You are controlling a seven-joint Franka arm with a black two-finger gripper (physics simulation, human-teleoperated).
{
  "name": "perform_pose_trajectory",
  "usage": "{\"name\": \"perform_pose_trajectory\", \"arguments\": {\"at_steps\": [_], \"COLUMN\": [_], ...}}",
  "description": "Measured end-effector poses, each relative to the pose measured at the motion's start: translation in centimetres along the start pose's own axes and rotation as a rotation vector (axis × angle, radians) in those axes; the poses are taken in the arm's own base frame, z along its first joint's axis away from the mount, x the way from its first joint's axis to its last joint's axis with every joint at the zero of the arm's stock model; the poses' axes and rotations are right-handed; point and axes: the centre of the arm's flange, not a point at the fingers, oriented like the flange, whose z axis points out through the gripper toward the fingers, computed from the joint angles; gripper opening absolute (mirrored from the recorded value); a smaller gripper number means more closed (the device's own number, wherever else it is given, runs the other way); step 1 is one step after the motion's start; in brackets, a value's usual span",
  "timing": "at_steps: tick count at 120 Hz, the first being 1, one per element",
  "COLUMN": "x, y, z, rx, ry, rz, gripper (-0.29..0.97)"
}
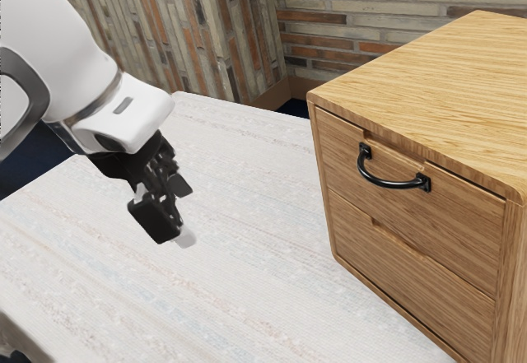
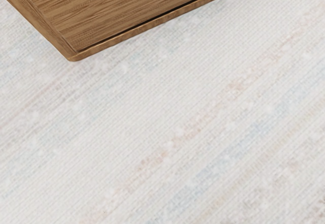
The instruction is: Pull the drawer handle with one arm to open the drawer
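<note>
**Drawer handle waiting untouched, arm hanging well off to the side**

The drawer handle (image 1: 387, 183), a black curved bar, is sitting on the front of the top drawer (image 1: 428, 211) of a wooden cabinet (image 1: 436, 75). The cabinet is standing on the pale table (image 1: 247, 289) at the exterior view's right. The top drawer front is lying flush with the cabinet face, and a second drawer (image 1: 412, 268) is sitting just below it, also flush.

The white arm (image 1: 74, 83) is coming in from the exterior view's left. Its black gripper (image 1: 169, 219) is pointing down and slightly toward the cabinet, hanging just above the tabletop. It is well apart from the handle and touching nothing. Whether the gripper is spread or closed up I cannot tell from this angle.

From the wrist view, the camera is looking down on the woven table surface (image 2: 177, 142), with a corner of the cabinet (image 2: 117, 10) lying ahead of the hand. A brick wall (image 1: 354, 17) is standing at the far side of the room.
</note>
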Motion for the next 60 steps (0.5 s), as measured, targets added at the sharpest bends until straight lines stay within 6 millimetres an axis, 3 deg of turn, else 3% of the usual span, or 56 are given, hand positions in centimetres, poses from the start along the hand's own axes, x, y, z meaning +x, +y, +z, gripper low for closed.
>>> {"name": "perform_pose_trajectory", "arguments": {"at_steps": [36, 60], "x": [1.1, 4.8], "y": [0.6, 5.1], "z": [2.1, 2.2], "rx": [-0.030, -0.002], "ry": [-0.004, 0.007], "rz": [0.336, 0.743], "gripper": [0.65, 0.65]}}
